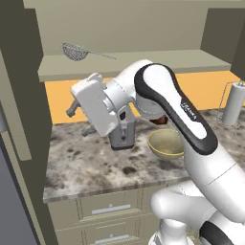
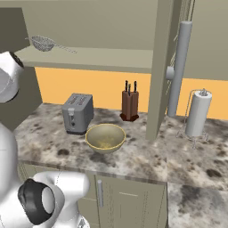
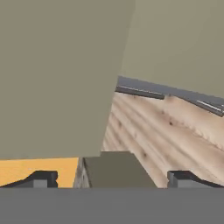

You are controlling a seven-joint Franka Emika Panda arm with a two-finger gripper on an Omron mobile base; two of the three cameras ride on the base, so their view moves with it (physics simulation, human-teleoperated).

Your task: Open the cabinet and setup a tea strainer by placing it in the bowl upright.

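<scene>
The cabinet (image 1: 119,67) stands open, its left door (image 1: 16,105) and right door (image 2: 161,67) swung out. On its beige shelf lies the tea strainer (image 1: 75,51) (image 2: 43,43), a wire-mesh basket with a thin handle pointing right. Down on the counter sits the yellowish-tan bowl (image 1: 165,143) (image 2: 105,137), with nothing in it. My gripper (image 1: 79,120) (image 3: 113,179) hangs below the shelf, left of the bowl, and points toward the left door. Its fingertips (image 3: 41,179) stand wide apart with nothing between them, so it is open.
A grey toaster (image 2: 78,112) stands just left of the bowl, a knife block (image 2: 130,106) behind it, and a paper towel holder (image 2: 198,113) to the right. The right door's long bar handle (image 2: 179,67) juts over the counter. Drawers (image 1: 110,209) lie below the marbled counter (image 1: 81,167).
</scene>
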